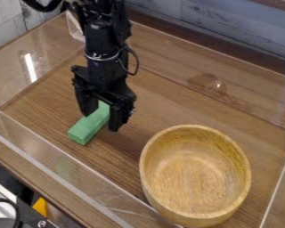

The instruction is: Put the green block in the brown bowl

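The green block (85,130) lies flat on the wooden table, its far end reaching up between my fingers. My gripper (102,114) points straight down over that far end, open, with one finger on each side of the block. Whether the fingertips touch the block I cannot tell. The brown bowl (195,175) stands to the lower right of the block, round and empty, a short way from the gripper.
A clear plastic wall (61,183) runs along the table's near edge and another along the left side (17,62). The wooden tabletop (216,89) stretches behind the arm toward the back right.
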Controlling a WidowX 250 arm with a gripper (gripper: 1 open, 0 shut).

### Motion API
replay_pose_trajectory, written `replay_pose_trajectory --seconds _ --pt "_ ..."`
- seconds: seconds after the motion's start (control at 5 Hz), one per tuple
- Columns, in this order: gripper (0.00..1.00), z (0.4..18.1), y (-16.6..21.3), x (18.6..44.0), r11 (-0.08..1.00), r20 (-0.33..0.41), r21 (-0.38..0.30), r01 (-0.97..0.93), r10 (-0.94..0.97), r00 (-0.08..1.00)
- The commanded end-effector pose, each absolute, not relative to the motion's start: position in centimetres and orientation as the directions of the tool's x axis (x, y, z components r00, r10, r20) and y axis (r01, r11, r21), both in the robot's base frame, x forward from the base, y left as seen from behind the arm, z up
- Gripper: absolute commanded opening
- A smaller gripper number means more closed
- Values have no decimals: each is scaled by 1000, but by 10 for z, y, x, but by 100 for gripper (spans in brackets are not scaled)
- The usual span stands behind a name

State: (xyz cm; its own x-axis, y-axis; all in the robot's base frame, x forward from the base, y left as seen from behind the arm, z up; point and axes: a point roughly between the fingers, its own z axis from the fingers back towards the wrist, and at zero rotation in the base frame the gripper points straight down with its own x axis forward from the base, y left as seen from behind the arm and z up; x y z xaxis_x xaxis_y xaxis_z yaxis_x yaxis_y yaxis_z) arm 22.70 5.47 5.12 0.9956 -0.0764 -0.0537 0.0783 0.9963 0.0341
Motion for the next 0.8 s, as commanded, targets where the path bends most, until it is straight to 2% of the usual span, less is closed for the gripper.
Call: replay_pose_trajectory --seconds 0.0,0.2,0.4,0.6 --pt "100 54 55 230 987 -39 46 157 -155 987" --pt "0 42 55 231 982 -44 47 181 -179 983" --pt "0 39 53 231 978 -50 39 204 -202 978" --pt "0 52 52 225 987 -52 25 158 -157 986"
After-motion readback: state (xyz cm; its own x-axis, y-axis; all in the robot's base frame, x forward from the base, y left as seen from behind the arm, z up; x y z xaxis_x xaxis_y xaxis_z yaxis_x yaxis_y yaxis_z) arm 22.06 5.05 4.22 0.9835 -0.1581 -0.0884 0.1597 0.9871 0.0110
